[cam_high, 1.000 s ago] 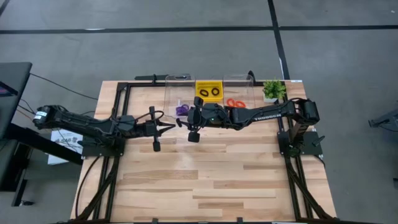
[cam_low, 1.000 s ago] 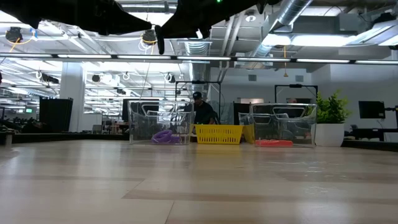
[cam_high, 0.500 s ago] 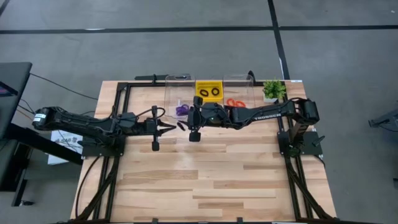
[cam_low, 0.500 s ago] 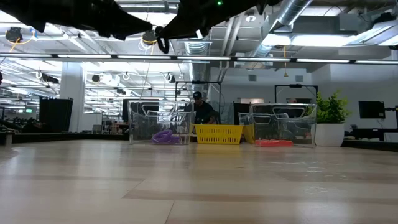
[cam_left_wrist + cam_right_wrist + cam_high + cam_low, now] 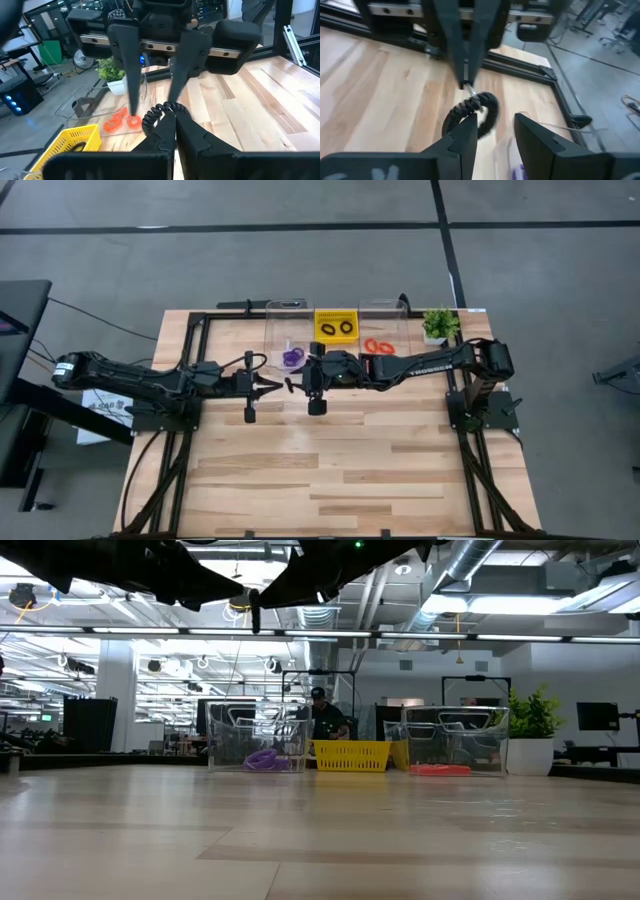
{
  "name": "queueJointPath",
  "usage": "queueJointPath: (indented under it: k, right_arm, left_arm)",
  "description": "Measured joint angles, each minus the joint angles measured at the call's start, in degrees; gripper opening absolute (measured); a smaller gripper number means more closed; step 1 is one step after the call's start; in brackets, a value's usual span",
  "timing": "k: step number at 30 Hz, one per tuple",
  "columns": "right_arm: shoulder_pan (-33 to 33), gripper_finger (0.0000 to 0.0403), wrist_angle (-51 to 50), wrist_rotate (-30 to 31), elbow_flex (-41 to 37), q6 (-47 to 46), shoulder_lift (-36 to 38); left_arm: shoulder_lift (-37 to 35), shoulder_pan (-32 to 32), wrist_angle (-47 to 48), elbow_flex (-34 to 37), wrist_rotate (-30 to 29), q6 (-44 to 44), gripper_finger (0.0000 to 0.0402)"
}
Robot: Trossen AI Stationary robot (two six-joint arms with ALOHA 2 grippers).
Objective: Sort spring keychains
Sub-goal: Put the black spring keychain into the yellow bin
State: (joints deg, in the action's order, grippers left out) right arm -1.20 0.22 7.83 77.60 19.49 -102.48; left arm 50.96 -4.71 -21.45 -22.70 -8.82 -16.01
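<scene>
A black spring keychain (image 5: pixel 156 114), a small coiled ring, hangs high over the table's middle between my two grippers (image 5: pixel 290 384). My left gripper (image 5: pixel 170 114) reaches in from the table's left and is shut on it. My right gripper (image 5: pixel 492 122) faces it from the right and is open. One of its fingers (image 5: pixel 131 75) points at the ring and the other stands off to one side. More keychains lie sorted at the far edge: purple ones (image 5: pixel 291 356) in a clear bin, black ones (image 5: pixel 336 328) in the yellow basket, and orange-red ones (image 5: pixel 377 345) in a second clear bin. My left gripper pinches the small silver metal piece attached to the black ring between the free ends of its two fingers. The fingers lie about level and point toward the table's right. The ring sticks out beyond the fingertips, lifted clear of the table. My right gripper has one fingertip (image 5: pixel 465 127) close against the ring, and I cannot tell whether it touches.
The two clear bins (image 5: pixel 253 743) (image 5: pixel 452 740) and the yellow basket (image 5: pixel 351 754) stand in a row at the far edge, with a potted plant (image 5: pixel 438 323) at the far right. Black frame rails (image 5: pixel 190 360) run along the table's sides.
My left gripper has rolled a little about its own pointing line without leaving its place, and the black keychain has turned with it. My right gripper has also rolled slightly, staying close in front of the ring. The gaps between the fingers have not changed.
</scene>
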Motion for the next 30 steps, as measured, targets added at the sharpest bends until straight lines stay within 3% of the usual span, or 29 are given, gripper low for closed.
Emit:
queueJointPath:
  k: [11,21,30]
  right_arm:
    - [-1.02,0.0123,0.40,-2.52,0.00,-4.50,0.00]
    - [-0.93,0.0121,7.96,-3.34,0.00,-4.50,0.00]
    - [-0.93,0.0121,4.08,-3.37,0.00,-4.50,0.00]
  left_arm:
    - [-0.02,0.00,0.00,0.00,-0.42,0.18,0.0008]
    - [-0.02,0.00,0.00,0.00,-0.57,0.46,0.0008]
    - [-0.02,0.00,-0.02,0.00,-0.57,0.45,0.0008]
